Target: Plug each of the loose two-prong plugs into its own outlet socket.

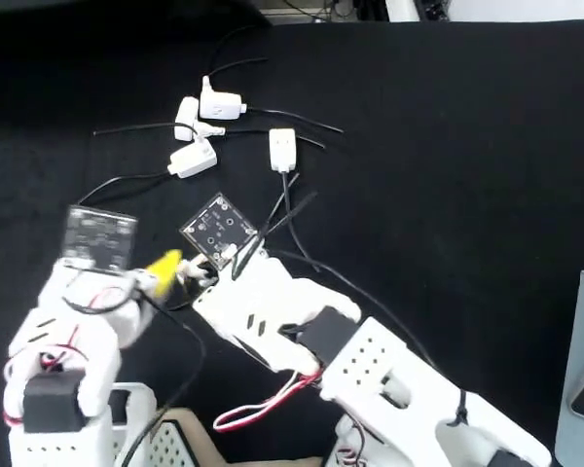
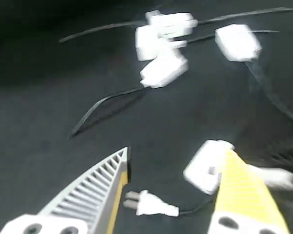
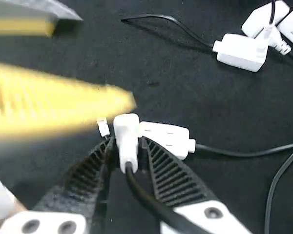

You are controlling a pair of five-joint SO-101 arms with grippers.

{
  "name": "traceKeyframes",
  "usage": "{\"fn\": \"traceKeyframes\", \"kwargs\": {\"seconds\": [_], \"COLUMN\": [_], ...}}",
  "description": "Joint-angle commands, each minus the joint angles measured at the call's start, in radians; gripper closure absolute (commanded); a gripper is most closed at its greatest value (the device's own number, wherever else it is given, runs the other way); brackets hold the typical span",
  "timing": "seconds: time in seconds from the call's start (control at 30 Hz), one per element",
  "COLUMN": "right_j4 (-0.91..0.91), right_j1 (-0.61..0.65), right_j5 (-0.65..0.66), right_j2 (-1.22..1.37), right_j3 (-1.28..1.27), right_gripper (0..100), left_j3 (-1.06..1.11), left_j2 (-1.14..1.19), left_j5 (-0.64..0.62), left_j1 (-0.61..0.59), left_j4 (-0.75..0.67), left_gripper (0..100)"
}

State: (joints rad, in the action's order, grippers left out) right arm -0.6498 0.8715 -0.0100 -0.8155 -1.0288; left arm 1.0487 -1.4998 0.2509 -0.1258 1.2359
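Here the right arm's fingers (image 3: 163,168) are clamped on the body of a white two-prong plug (image 3: 125,134), well above the counter (image 1: 448,146), with a white outlet socket (image 3: 167,138) lying below beyond it. The plug looks light and rigid, with a smooth shell and a stiff black cord likely to tug, so it is best held by its flat flanks. Its long axis runs along the fingers with the cord trailing toward the wrist, so the hidden prongs probably point away, while the left arm's fingers (image 2: 244,195) stand wide apart near a loose plug (image 2: 151,205) lying flat, prongs toward the grey finger.
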Motion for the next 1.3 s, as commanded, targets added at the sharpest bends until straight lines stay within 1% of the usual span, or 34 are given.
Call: {"fn": "traceKeyframes", "kwargs": {"seconds": [0.0,0.13,0.4,0.6,0.67,0.8,0.97,1.1,1.27], "right_j4": [-0.005,-0.006,-0.005,-0.012,-0.052,-0.149,-0.203,-0.216,-0.275], "right_j1": [-0.002,0.003,-0.002,-0.043,-0.051,-0.051,-0.051,-0.049,-0.049], "right_j5": [-0.025,-0.057,-0.057,-0.061,-0.095,-0.146,-0.178,-0.183,-0.183], "right_j2": [0.105,0.278,0.556,0.685,0.716,0.763,0.783,0.783,0.789], "right_j3": [0.117,0.225,0.386,0.458,0.499,0.581,0.613,0.618,0.654], "right_gripper": [98.7,98.7,98.7,98.7,98.7,98.7,98.7,98.7,98.7], "left_j3": [-0.031,0.007,0.042,0.156,0.170,0.174,0.174,0.174,0.176], "left_j2": [-0.003,-0.003,-0.005,-0.005,-0.005,-0.005,-0.005,-0.005,-0.005], "left_j5": [-0.077,-0.161,-0.258,-0.270,-0.270,-0.270,-0.270,-0.270,-0.270], "left_j1": [-0.194,-0.302,-0.438,-0.444,-0.444,-0.443,-0.443,-0.443,-0.443], "left_j4": [-0.012,-0.020,-0.034,-0.155,-0.170,-0.173,-0.167,-0.167,-0.167], "left_gripper": [71,71,71,71,71,71,71,71,71]}}
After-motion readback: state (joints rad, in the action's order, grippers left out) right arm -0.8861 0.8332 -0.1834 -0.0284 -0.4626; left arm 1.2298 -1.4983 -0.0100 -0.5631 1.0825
